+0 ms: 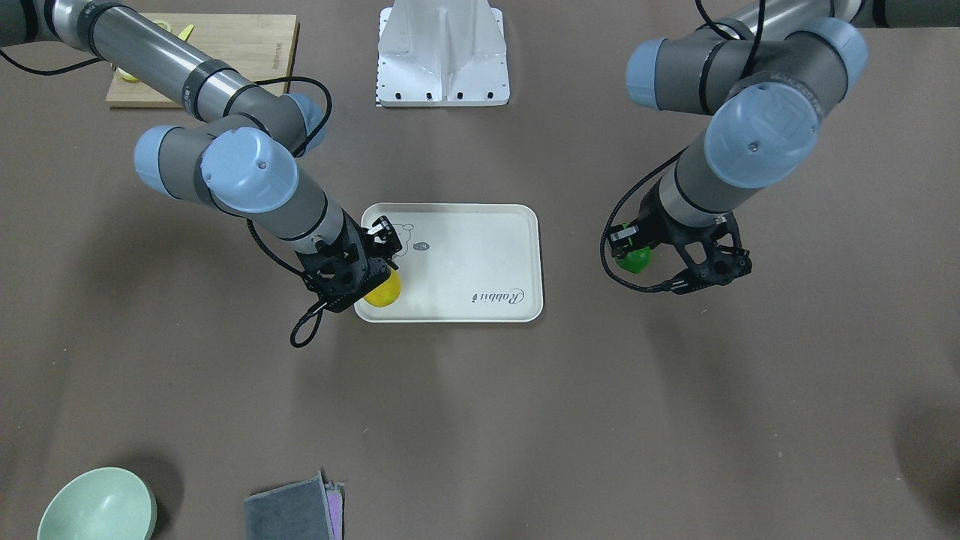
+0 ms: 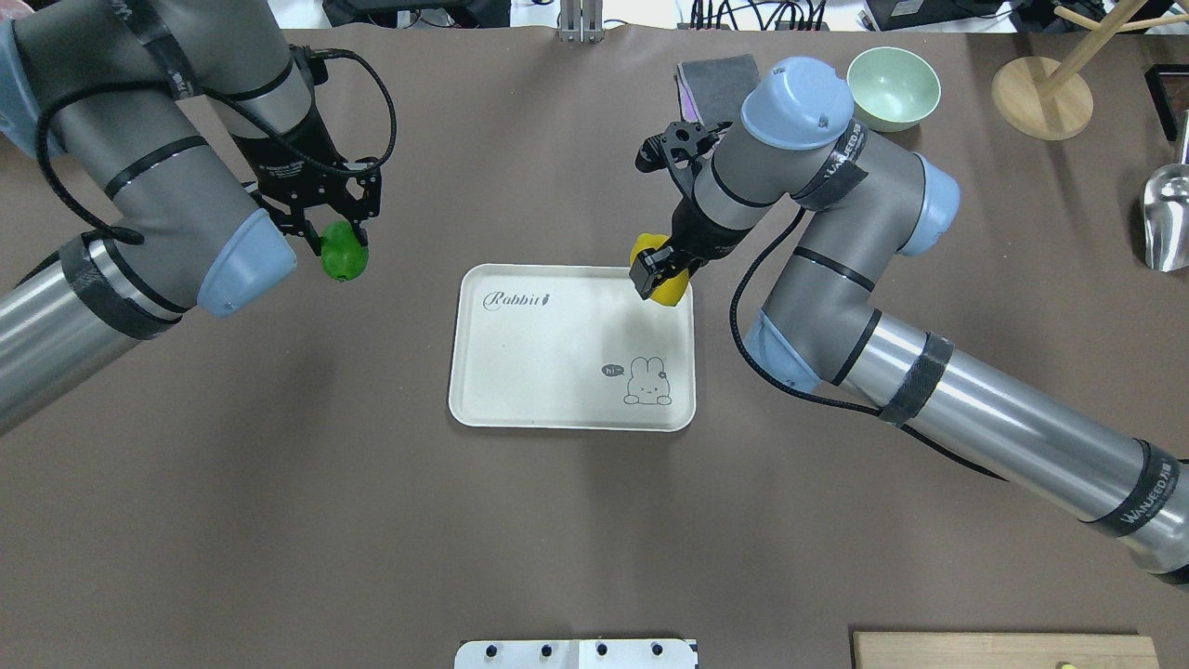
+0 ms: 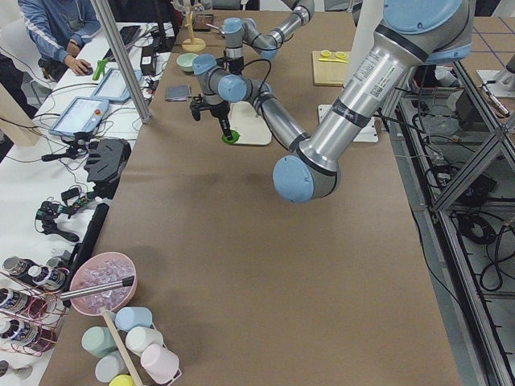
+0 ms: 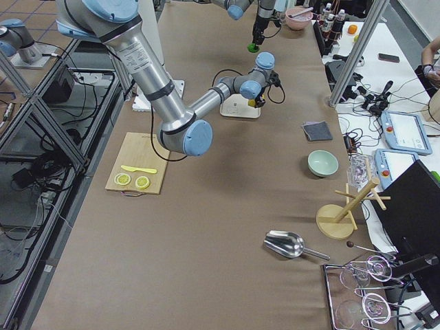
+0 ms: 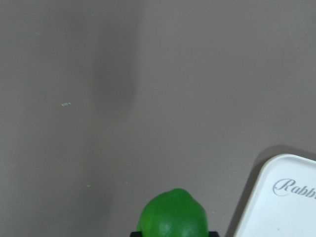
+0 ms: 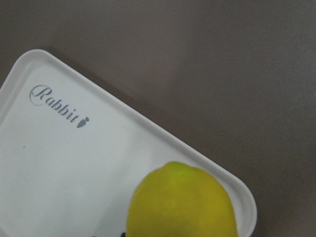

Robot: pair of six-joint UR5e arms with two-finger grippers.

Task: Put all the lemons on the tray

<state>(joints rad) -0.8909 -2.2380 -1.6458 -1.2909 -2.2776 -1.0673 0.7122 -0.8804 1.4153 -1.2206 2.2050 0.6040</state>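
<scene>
The left gripper (image 2: 336, 237) is closed on the green lemon (image 2: 345, 253), which hangs below its fingers over bare worktop (image 2: 279, 465). It looks lifted clear of the surface, though the pictures do not settle that. The tray (image 2: 520, 372) lies near this gripper on its inward side. In the left wrist view only the tray's rounded corner shows, to the right of the fruit and apart from it, so this lemon is not yet on the tray.

The right gripper (image 2: 655, 271) is clamped on the yellow lemon (image 2: 674, 288). The tray's far corner is directly beneath it, and the wrist view puts the fruit just inside the rim. It hovers above the tray and does not rest on it.

Both lemons look small, light and firm, with smooth, glossy skin that could slip in the grip. Being oval, they are likely to roll once freed. The safest hold is probably across the narrow middle, with release low and away from the shallow rim.
</scene>
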